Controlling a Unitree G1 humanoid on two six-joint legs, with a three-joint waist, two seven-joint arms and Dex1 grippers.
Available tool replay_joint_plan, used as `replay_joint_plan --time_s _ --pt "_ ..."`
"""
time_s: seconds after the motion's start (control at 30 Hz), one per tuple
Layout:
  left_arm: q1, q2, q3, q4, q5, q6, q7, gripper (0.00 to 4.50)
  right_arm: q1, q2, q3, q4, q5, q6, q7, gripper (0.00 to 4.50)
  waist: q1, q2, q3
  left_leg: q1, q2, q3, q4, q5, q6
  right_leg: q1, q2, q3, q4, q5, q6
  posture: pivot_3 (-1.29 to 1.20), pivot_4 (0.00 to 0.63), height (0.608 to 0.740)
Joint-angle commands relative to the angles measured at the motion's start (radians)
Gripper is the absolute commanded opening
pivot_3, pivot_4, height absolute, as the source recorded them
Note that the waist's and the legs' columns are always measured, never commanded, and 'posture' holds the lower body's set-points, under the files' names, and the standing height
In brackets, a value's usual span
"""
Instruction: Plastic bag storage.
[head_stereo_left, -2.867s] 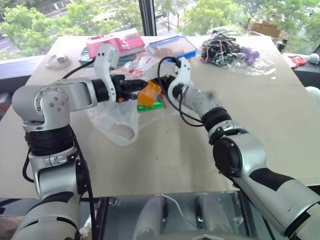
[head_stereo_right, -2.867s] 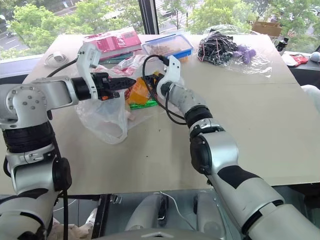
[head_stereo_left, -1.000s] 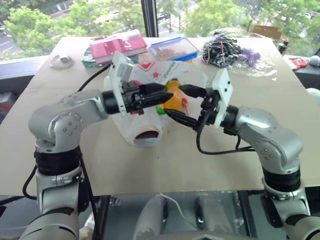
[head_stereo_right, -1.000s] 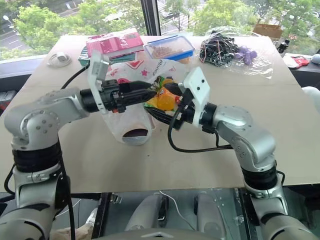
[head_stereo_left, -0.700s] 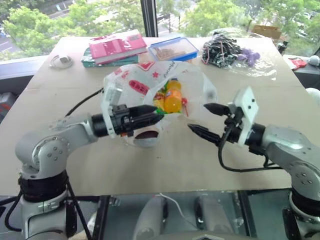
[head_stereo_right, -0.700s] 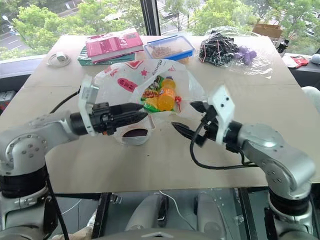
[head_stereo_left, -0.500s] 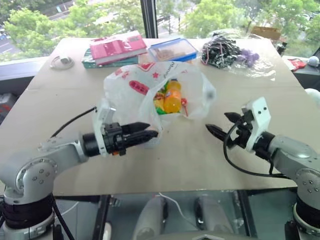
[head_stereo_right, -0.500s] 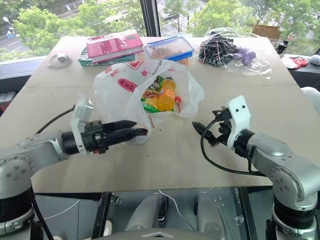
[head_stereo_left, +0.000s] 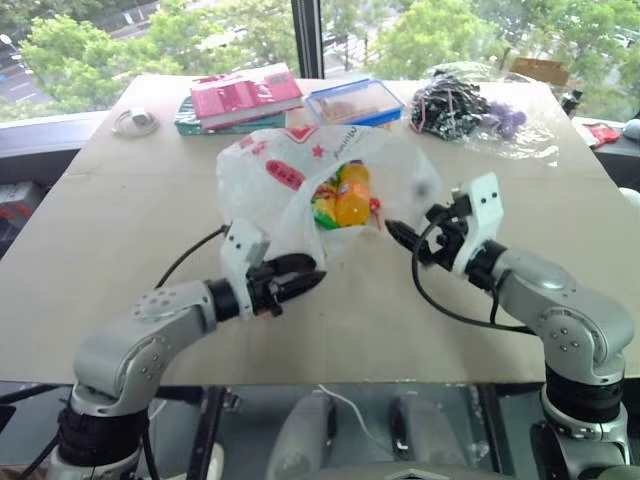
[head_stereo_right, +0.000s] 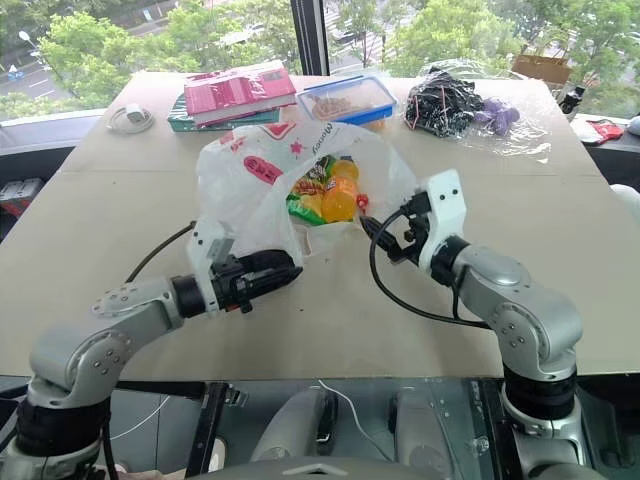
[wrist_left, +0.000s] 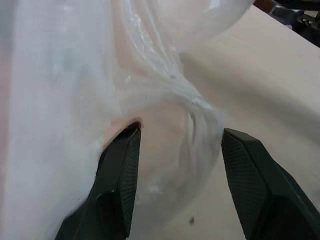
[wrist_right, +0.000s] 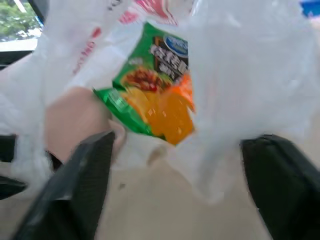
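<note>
A: A tan table (head_stereo_left: 120, 230) is standing before big windows with green trees behind. What is lying on it, counted?

B: One plastic bag (head_stereo_left: 265, 185) is sitting in the middle, its mouth gaping, with one green snack packet (head_stereo_left: 325, 208) and one orange bottle (head_stereo_left: 351, 203) showing inside. Beyond the bag are lying one stack of pink books (head_stereo_left: 235, 98), one blue-rimmed box (head_stereo_left: 355, 101), and one clear crinkly bag (head_stereo_left: 470, 105) of black and purple things.

A: And the two grippers?

B: The left gripper (head_stereo_left: 306, 281) is lying at the bag's near edge, its fingers (wrist_left: 120, 170) parted, with a fold of the bag's film bunching between them; whether they are pinching it I cannot tell. The right gripper (head_stereo_left: 395, 235) is pointing at the bag's right side, just beside it, fingers (wrist_right: 75, 195) spread apart.

A: What is differing from half a second ago?

B: The left gripper has come in closer under the bag's near edge. The right gripper, then well apart from the bag, has moved in towards its side. The bag itself is sitting where it was.
</note>
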Motion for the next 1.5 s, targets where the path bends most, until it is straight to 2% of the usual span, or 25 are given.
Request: replay_joint_plan --time_s 0.03,0.07,0.13,0.23,0.37,0.53,0.63,0.73,0.87,1.13,1.27,1.5 --pt "-0.004 -0.015 -0.009 -0.019 -0.003 -0.029 -0.01 0.53 -0.032 0.007 -0.054 -0.026 0.042 -0.021 0.005 1.93 0.0 0.0 0.0 0.0 0.0 0.0 0.0 0.0 0.001 0.0 0.0 0.0 0.0 0.0 0.001 0.0 0.15 0.74" --pt "-0.005 -0.033 0.007 -0.024 -0.03 -0.023 0.001 0.53 -0.029 -0.005 -0.065 -0.036 0.058 -0.019 0.02 1.93 0.0 0.0 0.0 0.0 0.0 0.0 0.0 0.0 0.001 0.0 0.0 0.0 0.0 0.001 0.001 0.0 0.15 0.74" --pt "-0.023 -0.071 0.073 -0.012 -0.126 0.015 0.029 0.05 -0.038 -0.012 -0.102 -0.051 0.101 -0.023 0.039 1.37 0.0 0.0 0.0 0.0 0.0 0.001 0.0 -0.001 0.002 0.0 0.0 0.0 -0.001 0.002 0.003 0.0 0.15 0.74" --pt "-0.088 -0.078 0.195 0.051 -0.298 0.086 0.067 0.0 -0.094 -0.017 -0.174 -0.061 0.212 -0.024 0.048 0.03 0.0 0.0 0.001 -0.001 0.0 0.0 0.0 -0.001 0.002 0.0 -0.002 0.0 -0.001 0.002 0.003 0.0 0.15 0.74" --pt "-0.188 -0.059 0.299 0.147 -0.493 0.156 0.14 0.0 -0.212 -0.033 -0.258 -0.019 0.381 -0.011 0.023 0.01 -0.002 0.001 0.001 -0.001 0.001 -0.001 0.0 -0.001 0.002 0.0 0.002 -0.002 -0.001 0.002 0.003 0.0 0.15 0.74" --pt "-0.265 -0.047 0.322 0.185 -0.645 0.185 0.261 0.0 -0.295 -0.071 -0.297 0.064 0.499 -0.012 -0.03 0.01 0.0 0.0 0.001 -0.002 -0.001 -0.001 0.0 -0.002 0.003 0.0 0.0 -0.002 -0.001 0.002 0.004 0.0 0.15 0.74" --pt "-0.174 0.032 0.274 0.117 -0.579 0.206 0.198 0.0 -0.267 -0.119 -0.253 0.074 0.455 -0.019 -0.015 0.01 -0.002 0.001 0.001 -0.002 -0.002 0.0 0.0 -0.002 0.004 0.0 -0.001 -0.001 -0.001 0.002 0.004 0.0 0.15 0.74" --pt "-0.021 0.103 0.262 0.03 -0.57 0.227 0.122 0.75 -0.234 -0.125 -0.237 0.061 0.472 -0.026 -0.024 0.0 -0.011 0.001 0.001 -0.001 -0.002 0.003 -0.003 -0.002 0.004 -0.001 -0.001 0.002 -0.002 0.002 0.003 0.0 0.15 0.74" --pt "0.128 0.224 0.336 -0.015 -0.63 0.274 0.01 2.64 -0.206 -0.128 -0.219 0.042 0.482 -0.033 -0.038 0.0 -0.007 0.001 0.001 -0.002 0.0 0.002 -0.005 -0.002 0.004 -0.003 -0.002 0.001 -0.003 0.001 0.002 0.0 0.15 0.74" --pt "0.232 0.31 0.309 -0.058 -0.474 0.162 -0.175 2.64 -0.189 -0.127 -0.201 0.035 0.511 -0.039 -0.072 0.0 -0.002 0.004 0.001 0.0 0.002 0.003 -0.005 -0.002 0.003 -0.002 -0.004 0.002 -0.006 -0.001 -0.002 0.0 0.15 0.74" --pt "0.265 0.365 0.245 -0.056 -0.322 0.069 -0.293 2.64 -0.181 -0.132 -0.196 0.03 0.525 -0.037 -0.082 0.0 -0.001 0.004 0.002 -0.001 0.002 0.003 -0.008 -0.002 0.003 -0.003 -0.004 0.002 -0.007 -0.001 -0.003 0.0 0.15 0.74" --pt "0.13 0.271 0.004 -0.043 -0.191 0.016 -0.265 2.64 -0.176 -0.134 -0.186 0.014 0.548 -0.043 -0.115 0.0 0.001 0.005 0.002 -0.003 0.002 0.002 -0.009 -0.002 0.003 -0.003 -0.005 0.004 -0.011 -0.001 -0.003 0.0 0.15 0.74"
